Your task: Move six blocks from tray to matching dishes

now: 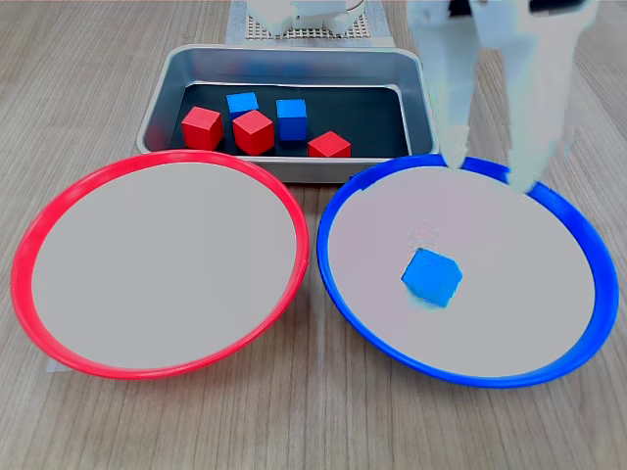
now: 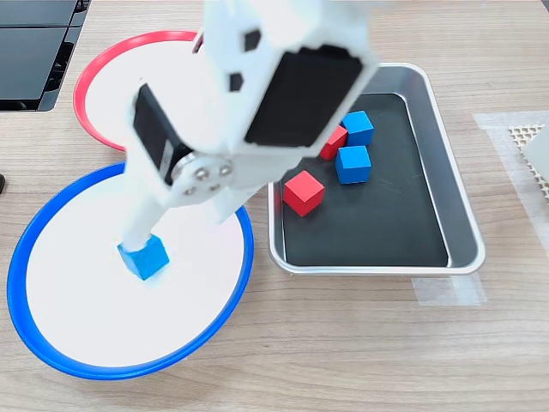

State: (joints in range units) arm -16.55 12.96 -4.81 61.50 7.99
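Note:
My gripper (image 1: 490,164) hangs open above the far part of the blue-rimmed dish (image 1: 470,378), its two white fingers spread wide. One blue block (image 1: 431,277) lies tilted on that dish's pale centre, apart from the fingers. In the second exterior view that block (image 2: 143,257) sits just under a fingertip (image 2: 139,230), inside the blue-rimmed dish (image 2: 111,371). The tray (image 1: 284,64) holds three red blocks (image 1: 202,127) and two blue blocks (image 1: 292,118). The red-rimmed dish (image 1: 22,274) has nothing in it. My arm hides part of the red-rimmed dish (image 2: 81,90) and of the tray (image 2: 459,215).
The arm's base (image 1: 304,15) stands behind the tray. A black device (image 2: 34,43) lies at the second exterior view's top left, and a white mesh pad (image 2: 533,146) at its right edge. Everything rests on a wooden table (image 1: 313,431).

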